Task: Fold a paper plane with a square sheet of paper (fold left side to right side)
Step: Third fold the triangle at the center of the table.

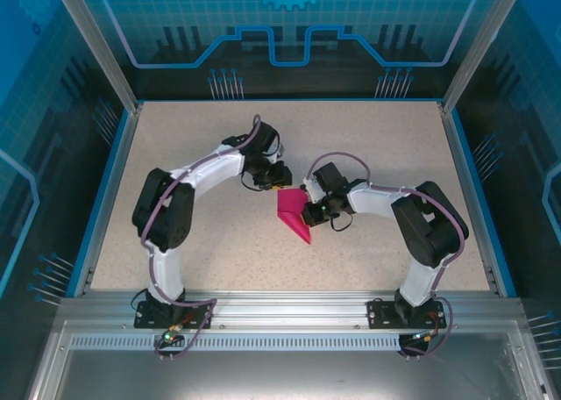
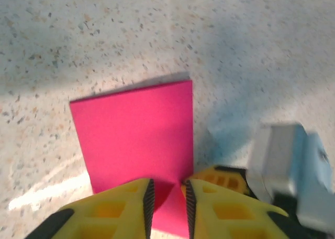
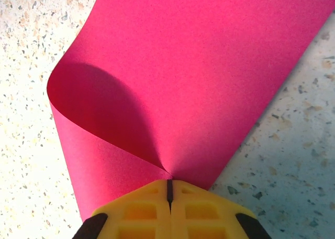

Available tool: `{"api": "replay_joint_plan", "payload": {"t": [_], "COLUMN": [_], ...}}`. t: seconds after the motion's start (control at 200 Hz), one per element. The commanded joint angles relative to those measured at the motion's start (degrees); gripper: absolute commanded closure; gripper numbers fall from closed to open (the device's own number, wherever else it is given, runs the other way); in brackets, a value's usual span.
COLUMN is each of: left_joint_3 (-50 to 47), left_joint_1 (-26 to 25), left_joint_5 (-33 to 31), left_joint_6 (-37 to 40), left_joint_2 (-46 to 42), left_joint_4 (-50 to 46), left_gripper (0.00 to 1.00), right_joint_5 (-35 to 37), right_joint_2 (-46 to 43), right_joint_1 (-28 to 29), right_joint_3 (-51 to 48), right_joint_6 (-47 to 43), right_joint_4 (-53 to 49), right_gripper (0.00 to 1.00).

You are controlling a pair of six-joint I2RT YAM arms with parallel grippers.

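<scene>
Risk: w/ the right hand (image 3: pixel 169 191) clenched on an edge of the square sheet of paper (image 3: pixel 209 66), lying half-curled at mid surface (image 1: pixel 175 163) btwn both arms, and the left hand (image 2: pixel 167 199) only slightly parted over another edge, the uncreased fold could spring back or skew.

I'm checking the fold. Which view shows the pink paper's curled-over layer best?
Right wrist: the square sheet of paper is close up, its folded-over layer bulging, not creased. Left wrist shows one flat end; top external a small pink wedge.
</scene>
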Motion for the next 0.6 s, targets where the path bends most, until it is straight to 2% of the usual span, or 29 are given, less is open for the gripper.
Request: {"api": "replay_joint_plan", "payload": {"t": [0.0, 0.105, 0.215, 0.595], "left_joint_3": [-7.2, -12.5, -14.6, -16.2], "left_joint_1": [-0.3, -1.3, -2.8, -4.6], "left_joint_5": [3.8, 8.6, 10.4, 10.3], "left_joint_6": [-2.4, -5.1, -6.7, -8.5], "left_joint_2": [-3.8, -5.5, -5.7, -0.8], "left_joint_4": [2.8, 8.3, 11.5, 15.3], "left_gripper": [0.76, 0.78, 0.79, 0.8], "right_joint_5": [2.1, 2.1, 2.4, 2.7], "right_joint_2": [2.2, 2.2, 2.2, 2.1], "right_joint_1": [-0.6, -0.6, -0.7, -0.6], "right_joint_3": [-2.8, -2.7, -2.7, -2.7], "right_joint_6": [0.4, 0.4, 0.4, 0.3], "right_joint_4": [-4.1, -4.3, -4.4, -4.5], "right_gripper": [1.0, 1.0, 1.0, 1.0]}}
